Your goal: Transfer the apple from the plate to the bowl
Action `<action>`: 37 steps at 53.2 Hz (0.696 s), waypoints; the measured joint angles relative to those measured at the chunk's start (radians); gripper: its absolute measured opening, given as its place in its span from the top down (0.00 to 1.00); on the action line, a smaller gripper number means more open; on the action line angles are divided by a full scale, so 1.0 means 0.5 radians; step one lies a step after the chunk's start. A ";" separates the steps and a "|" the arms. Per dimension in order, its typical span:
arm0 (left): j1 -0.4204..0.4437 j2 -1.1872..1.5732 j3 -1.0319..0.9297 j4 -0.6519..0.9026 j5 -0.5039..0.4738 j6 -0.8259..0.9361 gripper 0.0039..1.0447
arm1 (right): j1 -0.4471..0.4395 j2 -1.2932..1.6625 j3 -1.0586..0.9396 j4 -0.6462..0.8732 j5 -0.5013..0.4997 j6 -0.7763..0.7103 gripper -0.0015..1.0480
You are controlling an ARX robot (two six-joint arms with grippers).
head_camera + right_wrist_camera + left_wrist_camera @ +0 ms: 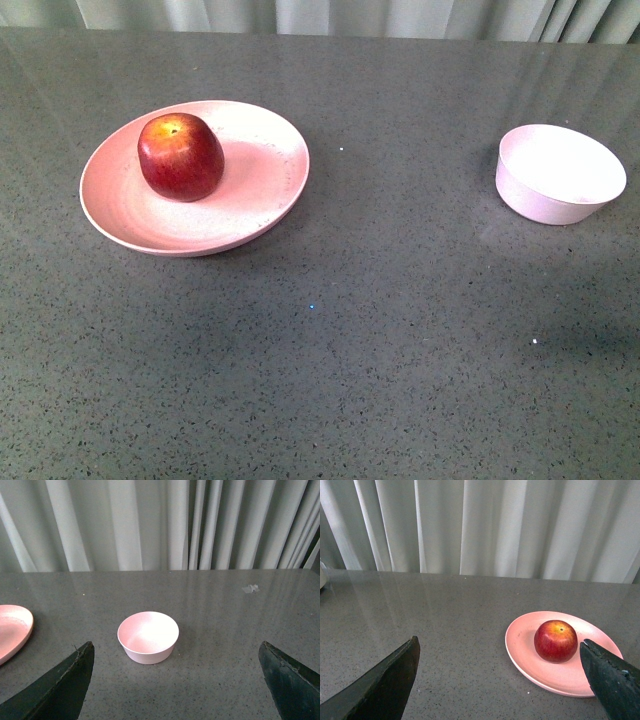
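My left and right jaws are both open, holding nothing. The shiny round apple (181,157) may slip and roll off the plate (130,215), missing the bowl (545,205).

left claw (498,642): jaws wide apart, empty | right claw (176,644): jaws wide apart, empty
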 joint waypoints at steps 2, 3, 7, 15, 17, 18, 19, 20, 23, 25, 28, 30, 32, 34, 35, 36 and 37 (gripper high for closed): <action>0.000 0.000 0.000 0.000 0.000 0.000 0.08 | 0.000 0.000 0.000 0.000 0.000 0.000 0.09; 0.000 0.000 0.000 0.000 0.000 0.001 0.08 | 0.000 0.000 0.000 0.000 0.000 0.000 0.09; 0.000 0.000 0.000 0.000 0.000 0.000 0.08 | 0.000 0.000 0.000 0.000 0.000 0.000 0.09; 0.000 0.000 0.000 0.000 0.000 0.001 0.08 | 0.000 0.000 0.000 0.000 0.000 0.000 0.09; 0.000 0.000 0.000 0.000 0.000 0.000 0.08 | 0.000 0.000 0.000 0.000 0.000 0.000 0.09; 0.000 0.000 0.000 0.000 0.000 0.000 0.08 | 0.000 0.000 0.000 0.000 0.000 0.000 0.09; 0.000 0.000 0.000 0.000 0.000 0.000 0.08 | 0.000 0.000 0.000 0.000 0.000 0.000 0.09; 0.000 -0.001 0.000 0.000 0.000 0.000 0.08 | 0.000 0.000 0.000 0.000 0.000 0.000 0.09; 0.000 -0.001 0.000 0.000 0.000 0.001 0.08 | 0.000 0.000 0.000 0.000 0.000 0.000 0.09; 0.000 -0.001 0.000 0.000 0.000 0.000 0.08 | 0.000 0.000 0.000 0.000 0.001 0.000 0.09; 0.000 -0.001 0.000 0.000 0.000 0.001 0.08 | 0.000 0.000 0.000 0.000 0.000 0.000 0.09; 0.000 -0.001 0.000 0.000 0.000 0.001 0.08 | 0.000 0.000 0.000 0.000 0.000 0.000 0.09; 0.000 0.000 0.000 0.000 0.000 0.001 0.08 | 0.000 0.000 0.000 0.000 0.000 0.000 0.09; 0.000 0.000 0.000 0.000 0.000 0.001 0.08 | 0.000 0.000 0.000 0.000 0.000 0.000 0.09; 0.000 0.000 0.000 0.000 0.000 0.001 0.08 | 0.000 0.000 0.000 0.000 0.000 0.000 0.09; 0.000 0.000 0.000 0.000 0.000 0.000 0.08 | 0.000 0.000 0.000 0.000 0.000 0.000 0.09; 0.000 0.000 0.000 0.000 0.000 0.001 0.08 | 0.000 0.000 0.000 0.000 0.000 0.000 0.09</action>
